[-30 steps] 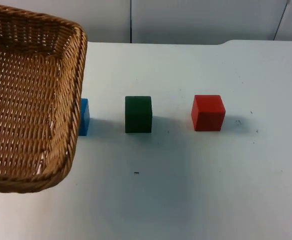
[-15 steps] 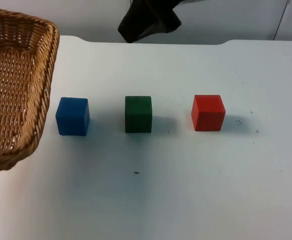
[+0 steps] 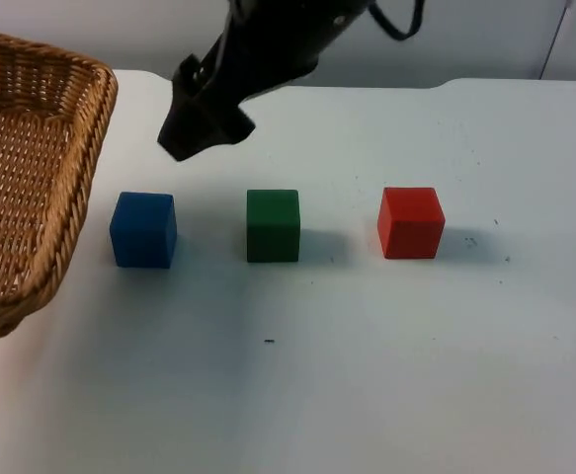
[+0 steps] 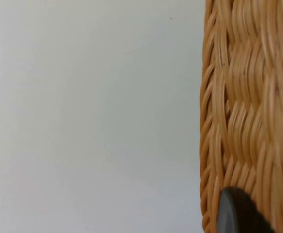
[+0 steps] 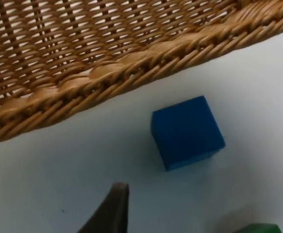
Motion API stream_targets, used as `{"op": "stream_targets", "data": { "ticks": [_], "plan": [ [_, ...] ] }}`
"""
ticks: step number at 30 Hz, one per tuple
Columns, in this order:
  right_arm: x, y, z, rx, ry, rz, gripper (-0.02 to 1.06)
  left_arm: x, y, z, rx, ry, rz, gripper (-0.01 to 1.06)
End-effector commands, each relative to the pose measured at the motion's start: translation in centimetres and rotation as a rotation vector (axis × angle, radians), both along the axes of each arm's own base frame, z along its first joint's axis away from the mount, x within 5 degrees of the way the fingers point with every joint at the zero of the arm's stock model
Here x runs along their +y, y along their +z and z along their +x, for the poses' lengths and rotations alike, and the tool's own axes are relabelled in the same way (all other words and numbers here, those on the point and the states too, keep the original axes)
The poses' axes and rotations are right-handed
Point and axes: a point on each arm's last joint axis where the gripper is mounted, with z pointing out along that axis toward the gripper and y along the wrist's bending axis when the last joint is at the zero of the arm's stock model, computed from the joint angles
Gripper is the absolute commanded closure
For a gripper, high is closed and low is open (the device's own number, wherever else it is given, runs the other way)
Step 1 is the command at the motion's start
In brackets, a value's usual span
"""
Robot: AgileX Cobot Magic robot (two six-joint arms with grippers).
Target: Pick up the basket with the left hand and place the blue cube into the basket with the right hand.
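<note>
Basket [image 3: 26, 168] is held by your left gripper [image 4: 238, 213] off the worktop's [image 3: 386, 375] left edge. Blue cube [image 3: 143, 229] sits just beside it, green cube [image 3: 273, 225] and red cube [image 3: 410, 222] rightward. Your right gripper [image 3: 197, 133], jaw state unclear, has descended near the blue cube since half a second ago.

The basket [image 3: 33, 178] at the far left is tan-brown wicker, woven in an open lattice with a thick braided rim. 3 cubes sit in a row on the white table [image 3: 386, 375]: the blue cube [image 3: 143, 229] on the left, a dark green cube [image 3: 273, 225] in the middle, a red cube [image 3: 410, 222] on the right. The right gripper [image 3: 194, 128], above and slightly behind the blue cube, is black. The partition wall [image 3: 465, 39] is grey.
</note>
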Motion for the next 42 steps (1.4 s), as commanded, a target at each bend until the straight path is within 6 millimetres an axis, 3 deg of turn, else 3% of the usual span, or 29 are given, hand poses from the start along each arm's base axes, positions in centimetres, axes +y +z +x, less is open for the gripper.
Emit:
{"op": "stream_targets", "data": {
  "ticks": [1,15,23,33,42],
  "plan": [
    [1.6,-1.7,0.2,0.018,0.036,-0.013,0.01,1.1,0.4,0.0,-0.025,0.055,-0.008,1.05],
    [5.0,-7.2,2.7,0.042,0.057,-0.014,0.01,1.5,0.6,-0.1,-0.054,0.064,-0.047,1.05],
    [5.3,-8.4,3.1,0.045,0.062,-0.022,0.01,1.5,0.6,0.0,-0.055,0.066,-0.05,1.05],
    [5.4,-12.0,3.2,0.07,0.068,-0.057,0.02,1.5,0.6,0.0,-0.058,0.069,-0.052,1.05],
    [5.5,-12.0,3.5,0.04,0.064,-0.04,0.05,1.4,0.6,0.0,-0.056,0.068,-0.056,1.05]
  ]
}}
